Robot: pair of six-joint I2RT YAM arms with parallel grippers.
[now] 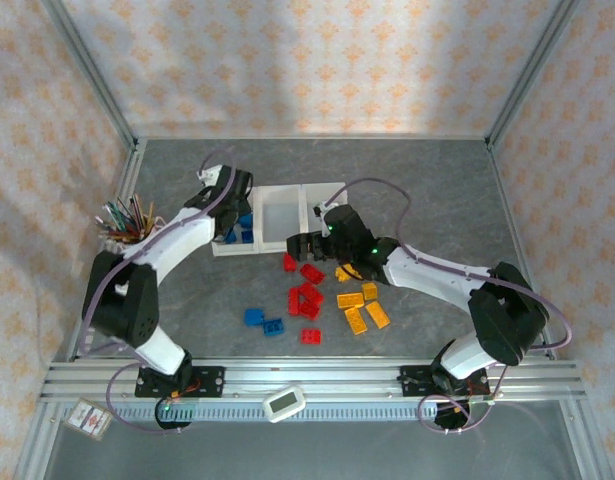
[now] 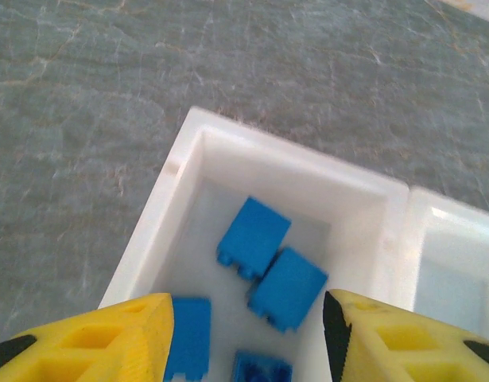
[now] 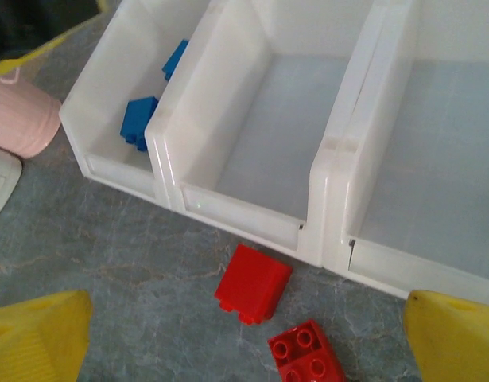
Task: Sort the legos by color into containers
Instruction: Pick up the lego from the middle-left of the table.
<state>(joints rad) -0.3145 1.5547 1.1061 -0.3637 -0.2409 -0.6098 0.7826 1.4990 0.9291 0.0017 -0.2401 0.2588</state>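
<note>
On the front rail sit a small white device (image 1: 284, 402) and a tag (image 1: 87, 418); any writing on them is too small to read. No brand or label shows on the bricks or bins either. Just beyond, most of the legos lie loose on the table (image 1: 437, 180): two blue ones (image 1: 263, 321) at the left, about six red ones (image 1: 305, 300) in the middle and about six yellow ones (image 1: 359, 308) at the right. By my judgement the sort is only begun. Blue is mostly done, while red and yellow are not started. The right gripper (image 3: 248, 342) hangs low over the far end of the red group, its claw spread wide and holding nothing. A red brick (image 3: 254, 283) lies on the table just in front of the bins (image 1: 277, 215), and a second one (image 3: 302, 350) lies just nearer. Of the three joined bins, the left bin (image 3: 109, 131) holds four blue bricks (image 2: 254, 236). The middle bin (image 3: 252, 127) and right bin (image 3: 435, 159) hold no bricks yet. The left gripper (image 2: 248, 342) hovers over the left bin, fingers (image 2: 109, 338) apart with nothing between them. Left of the bins stands a pink cup (image 3: 21, 119) of pencils.
</note>
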